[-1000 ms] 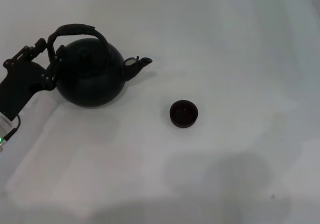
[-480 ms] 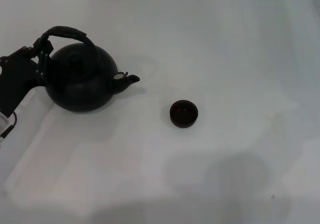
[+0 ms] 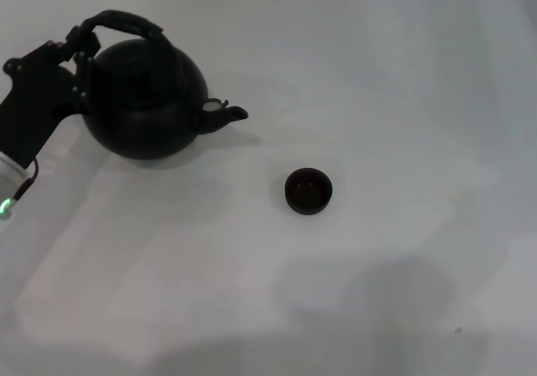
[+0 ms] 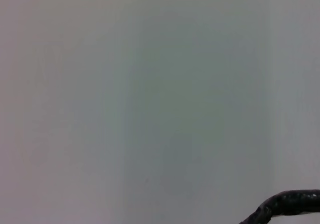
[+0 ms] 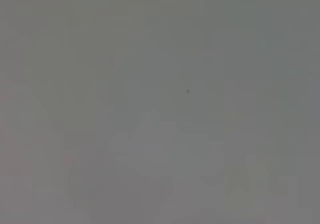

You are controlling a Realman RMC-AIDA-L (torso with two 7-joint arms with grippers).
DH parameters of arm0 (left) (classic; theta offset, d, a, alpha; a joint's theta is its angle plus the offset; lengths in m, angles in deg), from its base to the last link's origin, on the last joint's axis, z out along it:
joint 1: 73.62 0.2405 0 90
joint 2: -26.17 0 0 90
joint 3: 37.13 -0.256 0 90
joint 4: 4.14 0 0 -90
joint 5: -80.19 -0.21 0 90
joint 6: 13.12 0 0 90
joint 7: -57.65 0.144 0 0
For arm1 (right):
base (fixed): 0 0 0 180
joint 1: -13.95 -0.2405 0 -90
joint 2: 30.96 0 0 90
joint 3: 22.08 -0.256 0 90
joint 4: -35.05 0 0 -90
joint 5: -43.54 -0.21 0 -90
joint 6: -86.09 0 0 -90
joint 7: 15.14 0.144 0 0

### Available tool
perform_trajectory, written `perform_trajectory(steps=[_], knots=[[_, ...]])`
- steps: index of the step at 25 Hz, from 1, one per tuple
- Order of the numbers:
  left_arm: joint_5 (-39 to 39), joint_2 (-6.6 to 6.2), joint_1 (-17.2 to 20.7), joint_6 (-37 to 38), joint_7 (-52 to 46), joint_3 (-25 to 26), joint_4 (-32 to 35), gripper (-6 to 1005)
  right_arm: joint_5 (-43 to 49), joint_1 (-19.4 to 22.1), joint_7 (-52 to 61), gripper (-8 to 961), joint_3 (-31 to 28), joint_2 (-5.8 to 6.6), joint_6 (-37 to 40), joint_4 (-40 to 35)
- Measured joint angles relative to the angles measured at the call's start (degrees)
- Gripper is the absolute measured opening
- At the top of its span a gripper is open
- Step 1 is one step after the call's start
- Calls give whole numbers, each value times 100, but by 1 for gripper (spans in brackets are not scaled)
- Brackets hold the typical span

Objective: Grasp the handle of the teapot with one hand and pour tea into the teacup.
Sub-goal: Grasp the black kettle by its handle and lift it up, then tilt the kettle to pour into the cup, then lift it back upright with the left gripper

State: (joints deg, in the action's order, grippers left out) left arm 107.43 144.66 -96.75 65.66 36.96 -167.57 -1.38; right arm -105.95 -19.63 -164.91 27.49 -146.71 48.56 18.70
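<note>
Left gripper [image 3: 80, 44] holds the teapot [image 3: 144, 99] by its handle [image 3: 126, 22] at the upper left of the frame.

The jaws are clamped on the left end of the handle. The pot's spout [image 3: 226, 116] points right, toward the teacup [image 3: 309, 190], which sits on the white table [image 3: 403, 99] near the middle of the frame, well apart from the pot and lower right of it. In the left wrist view, a stretch of the handle [image 4: 285, 206] shows at the lower right corner. The right gripper shows in no view.
</note>
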Motion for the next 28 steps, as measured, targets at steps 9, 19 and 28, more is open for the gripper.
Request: perform_trajectory(steps=[9, 19, 28], knots=[[-400, 5, -330, 39, 676, -49, 63, 115, 0, -1, 0, 861, 0, -1, 0, 44], [-890, 10, -519, 42, 1422, -52, 89, 115, 0, 2, 3, 861, 0, -3, -18, 136], [-1033, 11, -551, 39, 2016, -52, 207, 113, 0, 0, 14, 861, 0, -10, -30, 157]])
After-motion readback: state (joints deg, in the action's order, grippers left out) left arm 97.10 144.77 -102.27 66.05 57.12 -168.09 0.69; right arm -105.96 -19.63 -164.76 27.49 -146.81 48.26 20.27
